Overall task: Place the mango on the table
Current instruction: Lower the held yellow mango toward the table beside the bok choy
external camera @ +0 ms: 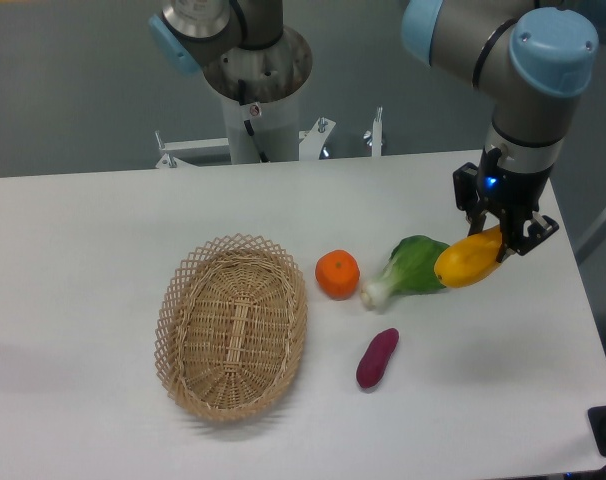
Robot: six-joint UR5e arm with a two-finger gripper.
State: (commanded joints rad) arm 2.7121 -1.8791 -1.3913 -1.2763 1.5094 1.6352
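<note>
Near the counter [103, 230]'s right edge, the hand [500, 243] pinches the mango [467, 262] aloft; next, lower and release.

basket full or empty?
Empty. The wicker basket shows only its bare woven bottom; the mango is outside it, in the gripper.

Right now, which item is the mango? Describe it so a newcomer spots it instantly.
Start at the wicker basket and scan right past the tangerine and the leafy green. The mango is the yellow-orange oval in the claw, the only fruit being held.
</note>
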